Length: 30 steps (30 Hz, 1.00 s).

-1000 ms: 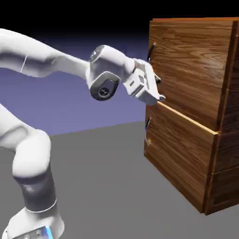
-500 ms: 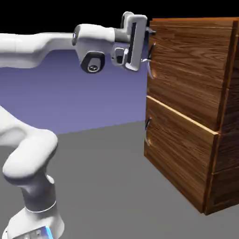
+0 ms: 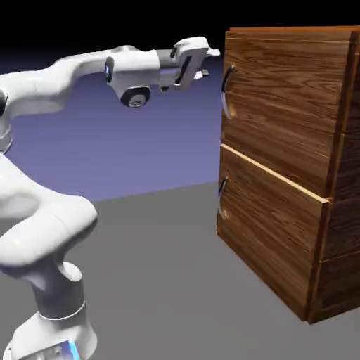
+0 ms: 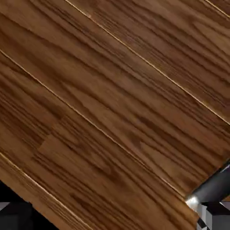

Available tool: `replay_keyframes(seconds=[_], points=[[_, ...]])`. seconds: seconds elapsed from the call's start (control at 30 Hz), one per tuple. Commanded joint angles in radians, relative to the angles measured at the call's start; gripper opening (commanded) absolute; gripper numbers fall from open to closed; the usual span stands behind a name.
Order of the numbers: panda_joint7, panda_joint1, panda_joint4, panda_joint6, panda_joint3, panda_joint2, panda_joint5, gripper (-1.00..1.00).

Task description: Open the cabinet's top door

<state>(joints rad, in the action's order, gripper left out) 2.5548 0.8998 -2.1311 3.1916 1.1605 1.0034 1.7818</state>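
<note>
Cabinet's top door (image 3: 281, 112) sits shut; beside its curved grey handle (image 3: 226, 90), apart, the gripper (image 3: 205, 63) gapes empty, fingertips hard to distinguish.

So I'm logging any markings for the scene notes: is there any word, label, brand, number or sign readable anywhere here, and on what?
None. The cabinet, its top door, the grey handle and the white arm's gripper show no lettering in either view; the hand view shows wood grain and part of the handle.
</note>
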Motion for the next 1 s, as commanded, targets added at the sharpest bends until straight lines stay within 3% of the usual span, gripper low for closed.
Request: replay_keyframes(seconds=[0.0, 0.2, 0.43, 0.47, 0.97], points=[[0.044, 0.022, 0.016, 0.004, 0.028, 0.010, 0.043, 0.00], [0.304, 0.153, 0.114, 0.026, 0.195, 0.073, 0.299, 0.00], [0.343, 0.334, 0.244, -0.017, 0.261, 0.091, 0.320, 0.00], [0.343, 0.334, 0.244, -0.017, 0.261, 0.091, 0.320, -1.00], [0.321, 0.032, -0.255, -0.578, -0.059, 0.486, 0.494, -1.00]])
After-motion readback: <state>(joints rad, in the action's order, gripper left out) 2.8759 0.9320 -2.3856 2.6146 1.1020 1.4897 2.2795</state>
